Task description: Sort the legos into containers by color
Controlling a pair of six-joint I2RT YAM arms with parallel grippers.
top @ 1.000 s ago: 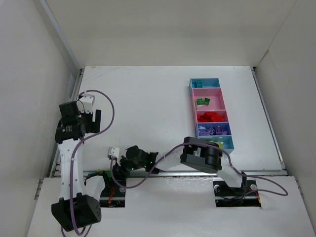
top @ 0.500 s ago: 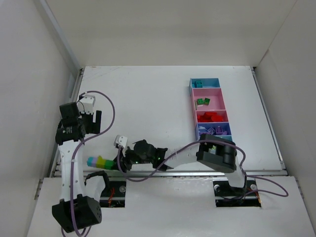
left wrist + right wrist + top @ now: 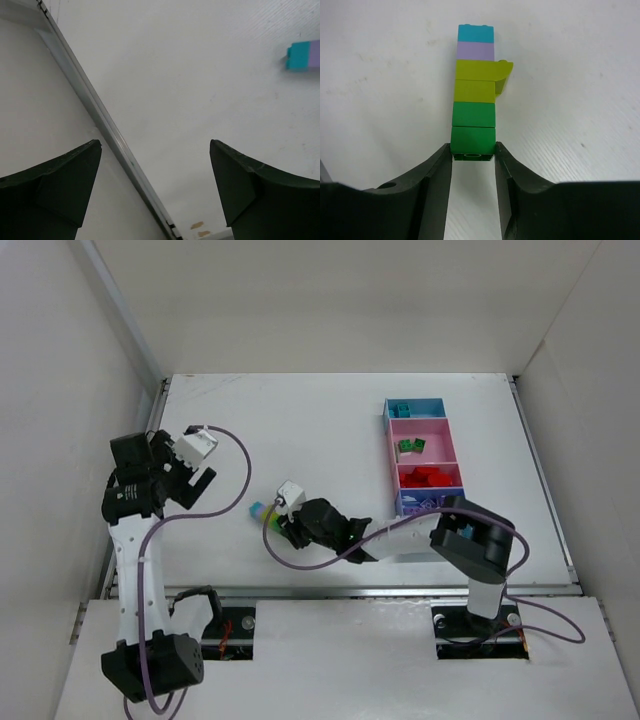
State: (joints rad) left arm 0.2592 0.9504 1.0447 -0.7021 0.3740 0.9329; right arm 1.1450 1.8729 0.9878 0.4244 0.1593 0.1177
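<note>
My right tool (image 3: 473,150) is clamped narrowly on the dark green bottom brick of a stack of small plastic bricks (image 3: 475,95), which runs two green, two yellow-green, one lilac and one teal at the far tip, with a yellow-green sloped piece jutting off one side. A second ago this arm was folded back by the near edge of the white table (image 3: 300,420). It has since swung the stack out towards the middle, and the stack now sits low over the surface, left of centre; I can't tell whether it touches.

My left tool (image 3: 187,480) has spread wider in the same second and turned towards the stack. Its fingers (image 3: 55,175) stand far apart with nothing between them, and the teal tip shows at the edge of its camera.

Further off on the right, the strip of five open plastic bins (image 3: 387,430) already holds teal, green, red and purple pieces, well apart from the stack.

I read this as setting up a two-handed pull, since no brick here can be binned until the stack is split.
</note>
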